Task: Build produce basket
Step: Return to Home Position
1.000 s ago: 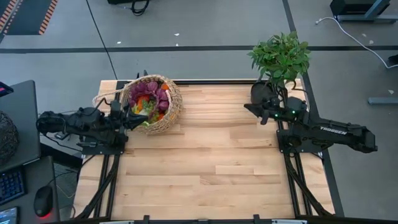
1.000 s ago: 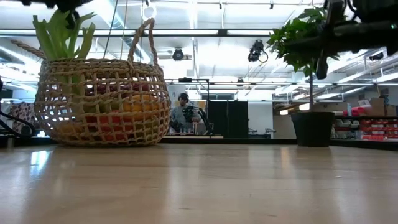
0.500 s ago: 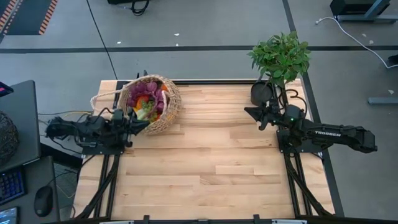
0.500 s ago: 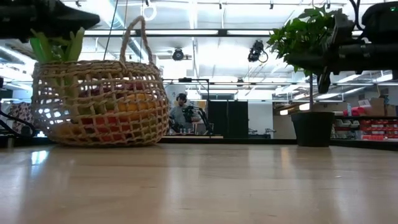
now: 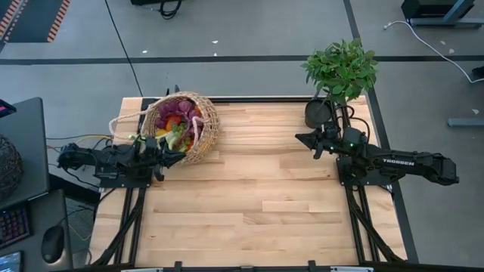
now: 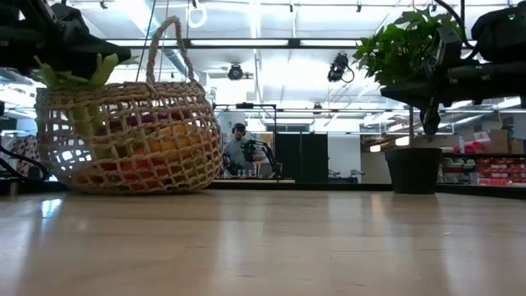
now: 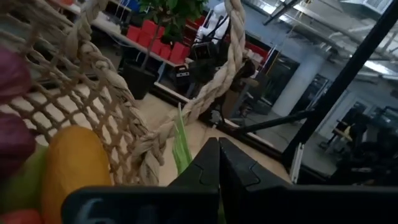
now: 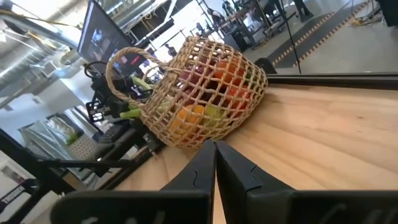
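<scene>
The tan wicker basket (image 5: 200, 133) stands at the table's far left, tipped toward the left edge and filled with produce (image 5: 175, 124). Leek leaves (image 6: 78, 72) stick out over its low side, and its thin handle (image 6: 163, 43) loops up above it. My left gripper (image 5: 180, 157) is shut and lies level at the basket's near-left rim. My right gripper (image 5: 298, 137) is shut and hangs level over the far right of the table, beside the plant pot, touching nothing. Its wrist view looks across the boards at the basket (image 8: 205, 93). My left gripper lies with its shut fingertips (image 7: 217, 149) against the basket's braided rim (image 7: 155, 140), beside a green leek leaf (image 7: 181, 146). It comes level from the table's left side. The basket leans toward it, rim lower on that side (image 6: 45, 92), bottom on the table.
A leafy potted plant (image 5: 340, 66) in a black pot (image 5: 318, 113) stands at the far right corner, close to my right gripper. A dark wire-mesh thing (image 5: 7, 162) sits off the table's left edge. The wooden tabletop (image 5: 257, 196) stretches bare between the arms and toward the near edge.
My left gripper has come down, still shut and level, onto the basket's near-left rim. The basket has tipped from upright toward the table's left edge, its handle and leek leaves swinging that way. My right gripper has sunk a little, still shut.
</scene>
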Controlling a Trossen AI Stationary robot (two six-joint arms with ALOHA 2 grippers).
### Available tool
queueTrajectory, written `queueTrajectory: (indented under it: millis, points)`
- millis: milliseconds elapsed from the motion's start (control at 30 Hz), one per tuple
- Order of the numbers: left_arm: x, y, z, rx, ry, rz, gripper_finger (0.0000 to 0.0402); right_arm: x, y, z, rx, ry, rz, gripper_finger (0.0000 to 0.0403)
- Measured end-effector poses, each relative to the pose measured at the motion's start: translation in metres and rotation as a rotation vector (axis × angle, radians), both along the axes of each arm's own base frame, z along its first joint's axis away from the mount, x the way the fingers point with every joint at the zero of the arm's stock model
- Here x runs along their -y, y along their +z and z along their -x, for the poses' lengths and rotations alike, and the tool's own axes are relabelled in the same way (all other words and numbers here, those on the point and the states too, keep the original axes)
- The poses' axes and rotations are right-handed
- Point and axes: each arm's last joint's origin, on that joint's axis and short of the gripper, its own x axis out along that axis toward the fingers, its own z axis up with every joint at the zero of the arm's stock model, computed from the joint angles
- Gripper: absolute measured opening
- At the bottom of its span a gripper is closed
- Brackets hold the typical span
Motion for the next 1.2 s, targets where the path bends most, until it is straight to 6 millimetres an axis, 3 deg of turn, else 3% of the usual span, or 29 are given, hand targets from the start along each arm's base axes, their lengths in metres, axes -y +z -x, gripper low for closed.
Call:
queueTrajectory:
  millis: [100,267,400,1200]
  points:
    - [0.0002,0.0003,0.0000,0.003,-0.005,-0.004,0.0000,-0.0001,0.0000,0.0000,-0.001,0.005,0.002,0.0019]
    - [0.0002,-0.0017,-0.0002,-0.061,0.002,-0.255,0.0015,-0.0001,0.0000,0.0000,-0.018,0.001,0.054,0.0015]
    - [0.0002,-0.0011,-0.0002,-0.063,0.007,-0.317,0.0036,0.0000,0.0000,0.0000,-0.015,0.000,0.048,0.0015]
    - [0.0001,-0.0008,-0.0003,-0.062,0.009,-0.321,0.0038,0.0000,0.0002,0.0000,-0.015,-0.002,0.049,0.0018]
